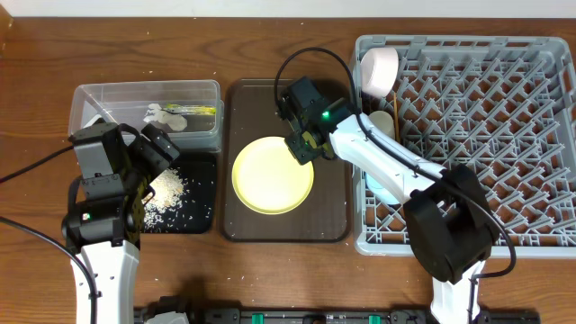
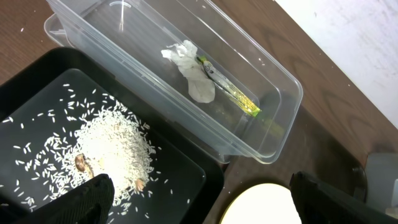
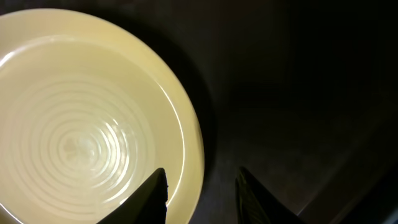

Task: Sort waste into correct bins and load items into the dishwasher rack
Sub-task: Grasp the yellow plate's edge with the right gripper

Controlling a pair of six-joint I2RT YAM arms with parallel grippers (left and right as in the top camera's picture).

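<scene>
R gripper [image 1: 302, 151] sits open over the rim of the yellow plate [image 1: 270, 180], prob to grab it for the rack [image 1: 486, 117] at the right edge; L gripper [image 1: 160, 151] is open & empty.

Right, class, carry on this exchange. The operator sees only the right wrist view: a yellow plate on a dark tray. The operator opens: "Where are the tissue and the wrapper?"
Observer: Both lie in the clear tub, the tissue touching the wrapper.
Operator: And the rice?
Observer: The rice is heaped in the black tray beside that tub.
Operator: Is anything in the rack?
Observer: A white bowl sits at the far left corner of the rack.
</scene>
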